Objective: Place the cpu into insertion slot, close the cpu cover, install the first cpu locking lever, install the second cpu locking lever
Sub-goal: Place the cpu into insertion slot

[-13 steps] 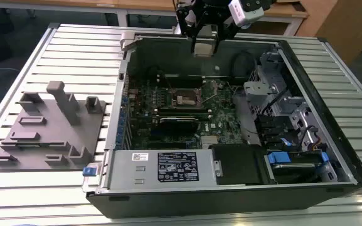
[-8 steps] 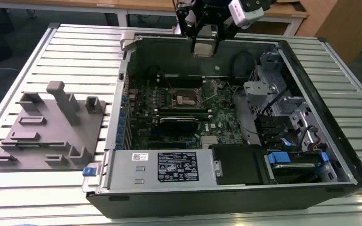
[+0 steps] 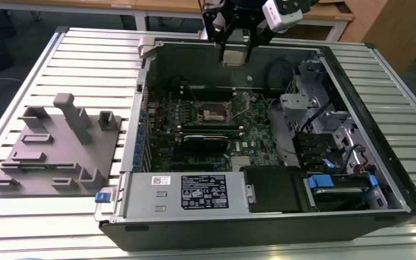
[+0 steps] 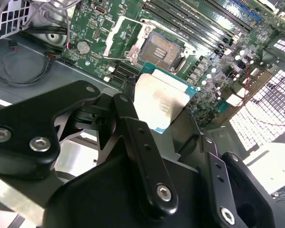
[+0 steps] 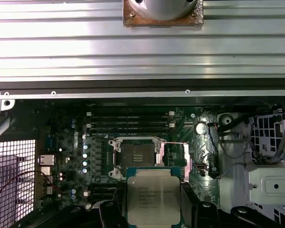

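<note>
My gripper (image 3: 235,53) hangs high over the motherboard in the open computer case and is shut on the cpu (image 5: 149,195), a flat square chip with a grey-silver top (image 4: 162,99) held between the black fingers (image 4: 133,128). Below it, on the green motherboard (image 3: 255,142), lies the insertion slot (image 5: 134,156), uncovered, with its contact field showing (image 4: 160,47). The slot (image 3: 214,112) is well below the gripper in the exterior view. The cpu cover (image 4: 122,37) is swung open beside the slot, a silver metal frame (image 5: 179,156).
The case (image 3: 359,81) lies on a slatted metal table (image 3: 85,59). Memory slots (image 5: 130,121) run beside the socket. A black expansion card (image 3: 206,142), the power supply (image 3: 186,192) and drive bays (image 3: 331,135) fill the case. A grey fixture block (image 3: 56,146) stands at the exterior view's left.
</note>
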